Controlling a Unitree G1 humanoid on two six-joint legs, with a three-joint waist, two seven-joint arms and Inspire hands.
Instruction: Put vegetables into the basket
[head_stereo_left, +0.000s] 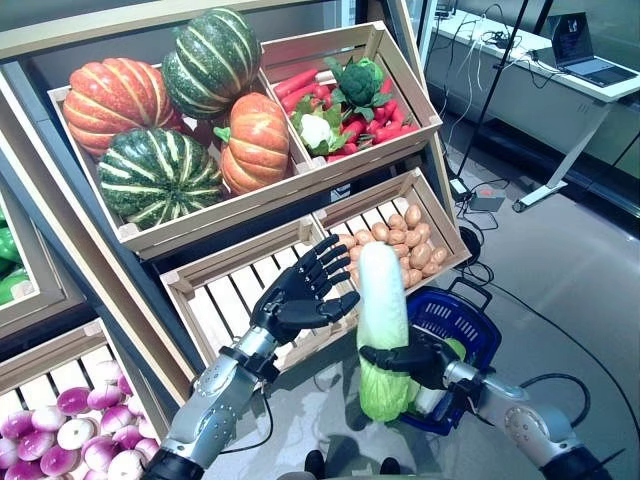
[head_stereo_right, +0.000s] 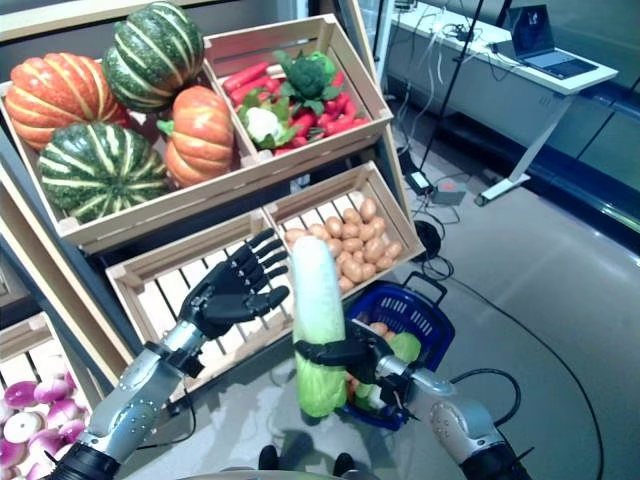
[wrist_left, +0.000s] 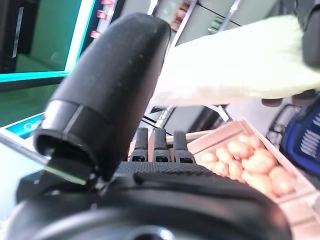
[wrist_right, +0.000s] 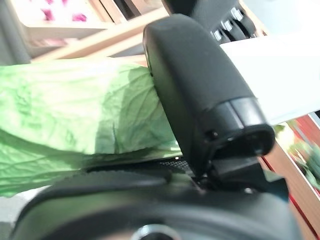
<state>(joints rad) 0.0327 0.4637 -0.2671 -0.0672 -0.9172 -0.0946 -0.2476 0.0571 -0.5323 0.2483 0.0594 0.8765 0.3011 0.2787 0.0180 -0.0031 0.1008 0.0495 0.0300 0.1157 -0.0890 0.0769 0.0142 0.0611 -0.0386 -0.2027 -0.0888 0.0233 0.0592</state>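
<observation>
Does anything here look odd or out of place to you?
Nothing is spilled or damaged. One thing stands out: the right hand holds a long napa cabbage upright with its leafy end down, beside the blue basket, not in it.

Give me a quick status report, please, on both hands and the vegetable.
Right hand shut on long white-and-green napa cabbage, upright beside blue plastic basket. Left hand open, beside cabbage. Nothing in the way.
</observation>
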